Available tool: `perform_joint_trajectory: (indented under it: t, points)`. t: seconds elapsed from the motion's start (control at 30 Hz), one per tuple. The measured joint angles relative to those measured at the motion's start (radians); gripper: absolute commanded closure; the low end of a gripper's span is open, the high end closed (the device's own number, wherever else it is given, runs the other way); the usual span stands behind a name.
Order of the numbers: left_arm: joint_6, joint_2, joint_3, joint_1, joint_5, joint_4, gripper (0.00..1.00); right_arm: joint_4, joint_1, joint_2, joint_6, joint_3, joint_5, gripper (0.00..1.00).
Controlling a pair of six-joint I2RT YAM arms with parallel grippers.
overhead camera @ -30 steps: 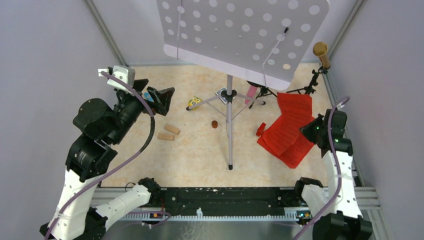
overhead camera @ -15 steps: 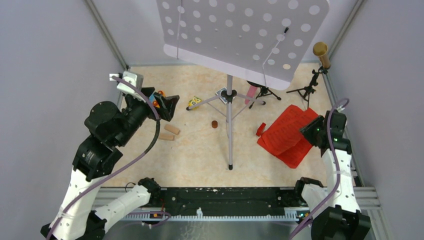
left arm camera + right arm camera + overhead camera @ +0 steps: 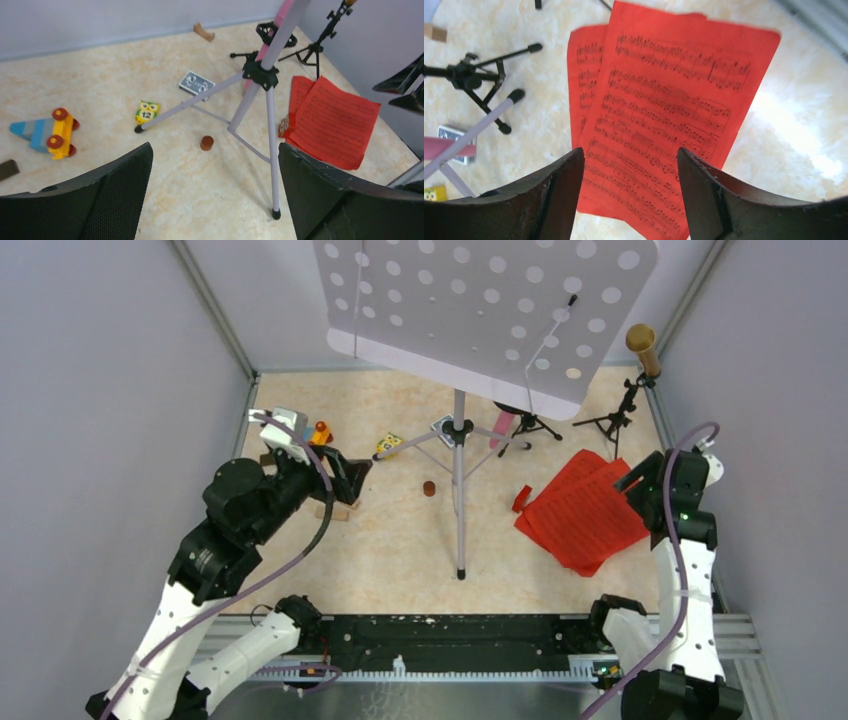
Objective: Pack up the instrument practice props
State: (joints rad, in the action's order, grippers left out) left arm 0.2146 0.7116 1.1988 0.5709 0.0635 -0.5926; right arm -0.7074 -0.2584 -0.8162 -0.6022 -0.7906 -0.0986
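props lie unpacked on the tabletop (image 3: 400,560). left claw (image 3: 215,150): wide open, empty, aimed at the stand pole (image 3: 270,125) but well short of it. pink mic (image 3: 502,425) sits behind the pole. red pages (image 3: 664,110) lie flat directly under the right claw (image 3: 630,155), which is open and holds nothing. step judged: letting go of the pages. next move: leave them and move away. gold mic (image 3: 642,345) stands far right on its tripod (image 3: 615,420).

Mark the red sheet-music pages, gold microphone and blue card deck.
red sheet-music pages (image 3: 664,125): right wrist view, middle of the top page.
gold microphone (image 3: 640,339): top external view, its head.
blue card deck (image 3: 196,83): left wrist view, centre of its face.
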Motion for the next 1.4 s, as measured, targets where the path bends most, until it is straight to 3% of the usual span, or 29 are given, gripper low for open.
perform_joint_trajectory:
  t: [0.2, 0.3, 0.4, 0.6, 0.7, 0.93, 1.13, 1.23, 1.4]
  points:
    - [0.076, 0.006, -0.14, 0.0, -0.068, 0.025, 0.01, -0.019, 0.0, 0.005, 0.051, -0.089, -0.092, 0.32]
    - [0.098, 0.018, -0.192, 0.0, -0.093, 0.053, 0.01, -0.017, 0.0, 0.006, 0.073, -0.11, -0.067, 0.33]
    - [0.106, 0.039, -0.222, 0.0, -0.11, 0.089, 0.01, -0.003, 0.0, 0.006, 0.1, -0.113, 0.085, 0.34]
    - [0.095, 0.081, -0.282, 0.0, -0.174, 0.247, 0.01, 0.17, 0.001, 0.009, 0.094, -0.04, 0.577, 0.35]
    - [0.075, 0.098, -0.318, 0.0, -0.226, 0.355, 0.01, 0.235, 0.032, 0.023, 0.072, 0.019, 0.712, 0.35]
    - [0.008, 0.171, -0.361, 0.0, -0.306, 0.597, 0.01, 0.296, 0.393, 0.017, 0.089, 0.017, 0.698, 0.38]
    - [-0.013, 0.235, -0.363, 0.005, -0.317, 0.71, 0.01, 0.444, 0.59, -0.023, 0.04, 0.05, 0.582, 0.42]
    - [-0.01, 0.247, -0.385, 0.051, -0.251, 0.748, 0.01, 0.504, 0.677, -0.035, 0.016, 0.079, 0.5, 0.42]
    - [-0.026, 0.272, -0.426, 0.275, -0.018, 0.782, 0.01, 0.554, 0.717, -0.037, -0.006, 0.091, 0.413, 0.42]
